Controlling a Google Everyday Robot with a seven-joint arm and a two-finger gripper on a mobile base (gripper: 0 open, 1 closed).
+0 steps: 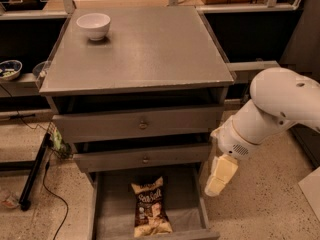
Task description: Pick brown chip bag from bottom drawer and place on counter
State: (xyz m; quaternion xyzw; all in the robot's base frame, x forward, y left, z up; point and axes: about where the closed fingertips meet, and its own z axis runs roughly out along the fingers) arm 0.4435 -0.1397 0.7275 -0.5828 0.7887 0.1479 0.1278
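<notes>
The brown chip bag (148, 206) lies flat, lengthwise, in the middle of the pulled-out bottom drawer (109, 215). Above the two knobbed drawers spreads the grey counter (145, 49). My gripper (216, 183) hangs to the right of the drawer's right wall, pointing down, level with the bag's upper end and about a hand's width from it. The white arm (270, 111) comes in from the right. Nothing shows in the gripper.
A white bowl (93, 25) stands on the counter's back left corner. A second small bowl (8, 69) rests on a low shelf at the left. A black stand leg and cable (35, 169) lie on the speckled floor to the left.
</notes>
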